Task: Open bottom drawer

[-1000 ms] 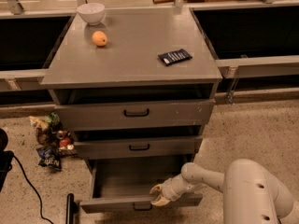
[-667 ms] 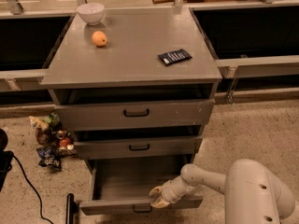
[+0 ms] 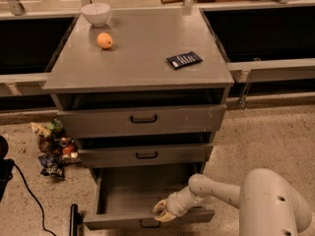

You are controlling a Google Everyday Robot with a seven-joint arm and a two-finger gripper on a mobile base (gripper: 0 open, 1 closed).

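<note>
The bottom drawer (image 3: 133, 195) of the grey cabinet is pulled well out and shows a plain grey inside. Its narrow front panel (image 3: 113, 220) lies near the lower edge of the view, with a small black bar handle (image 3: 149, 224) just visible. My gripper (image 3: 162, 212) is at the top edge of that front panel, right above the handle. The white arm (image 3: 231, 193) reaches in from the lower right. The mid-sized drawer (image 3: 146, 155) and the tall top drawer (image 3: 143, 118) above are both pushed in.
On the cabinet top (image 3: 142, 58) are a white bowl (image 3: 95, 13), an orange (image 3: 104, 41) and a dark packet (image 3: 184, 60). Snack wrappers (image 3: 51, 146) lie on the floor to the left, with a black cable (image 3: 29, 195). Railings run behind.
The gripper has stayed at the drawer's front panel. The drawer stands a little further out than before.
</note>
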